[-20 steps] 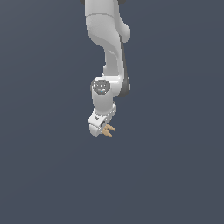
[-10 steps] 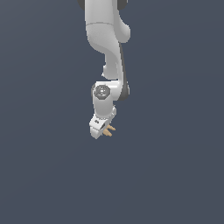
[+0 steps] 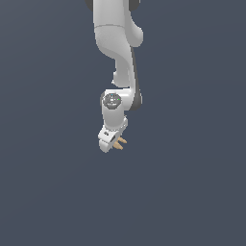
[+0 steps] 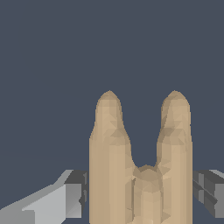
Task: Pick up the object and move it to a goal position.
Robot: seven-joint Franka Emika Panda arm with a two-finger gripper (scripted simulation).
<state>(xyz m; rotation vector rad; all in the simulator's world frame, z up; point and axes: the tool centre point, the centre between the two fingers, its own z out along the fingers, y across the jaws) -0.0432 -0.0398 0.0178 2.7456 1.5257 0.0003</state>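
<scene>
Object (image 4: 140, 175): a tan, wood-coloured piece formed of two slim tapered rods with blunt-pointed, faceted tips, set side by side and joined low down by a shorter middle lobe. In the wrist view it stands between the two fingers (image 4: 70, 197), the light grey one touching one rod and the darker grey one at the other rod, so the fingers pinch it from both sides. In the exterior view the object (image 3: 120, 143) shows only as two small tan points jutting from the gripper (image 3: 113, 142) toward the exterior view's right, resting on a plain slate-blue ground. The arm (image 3: 117, 57) is smooth, glossy white with dark joint seams and a round grey cap at the wrist. Compared with half a second ago, gripper and object sit in the same place; the grasp is unchanged.
</scene>
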